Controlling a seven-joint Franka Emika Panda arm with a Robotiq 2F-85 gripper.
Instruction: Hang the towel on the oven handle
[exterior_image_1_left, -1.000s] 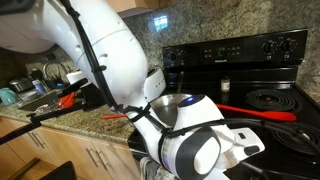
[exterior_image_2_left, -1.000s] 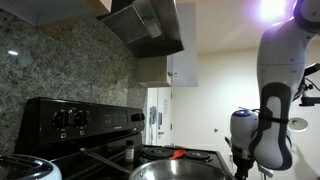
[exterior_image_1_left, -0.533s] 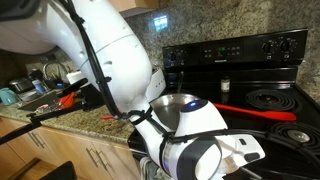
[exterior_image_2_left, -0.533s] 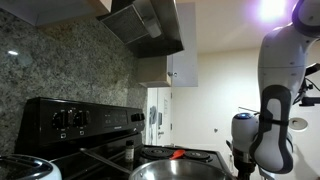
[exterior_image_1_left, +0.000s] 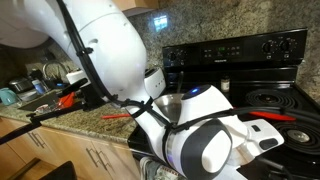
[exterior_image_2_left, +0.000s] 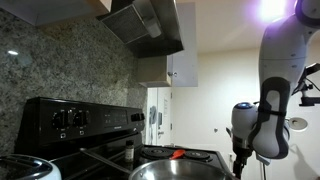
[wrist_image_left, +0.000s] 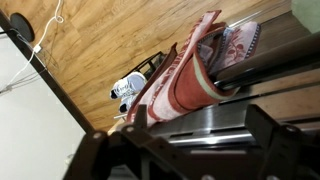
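Note:
In the wrist view the towel (wrist_image_left: 190, 75), pink with a reddish patterned band, lies folded over the black oven handle (wrist_image_left: 262, 57), which runs slantwise across the picture. My gripper (wrist_image_left: 197, 120) is open. Its dark fingers (wrist_image_left: 136, 118) stand to either side of a shiny steel strip just below the towel, with nothing between them and no contact with the cloth. In both exterior views my white arm (exterior_image_1_left: 200, 135) (exterior_image_2_left: 268, 95) reaches down in front of the range, and the gripper shows in one, part of the towel in the other.
A steel pan (exterior_image_1_left: 172, 106) with a long handle (exterior_image_1_left: 262, 113) sits on the black range (exterior_image_1_left: 240, 50); its rim (exterior_image_2_left: 175, 171) shows in an exterior view. A granite counter (exterior_image_1_left: 70, 115) holds clutter near a sink. Wooden floor (wrist_image_left: 120, 40) lies below.
The arm's wrist has risen a little in front of the range. The gripper stays open.

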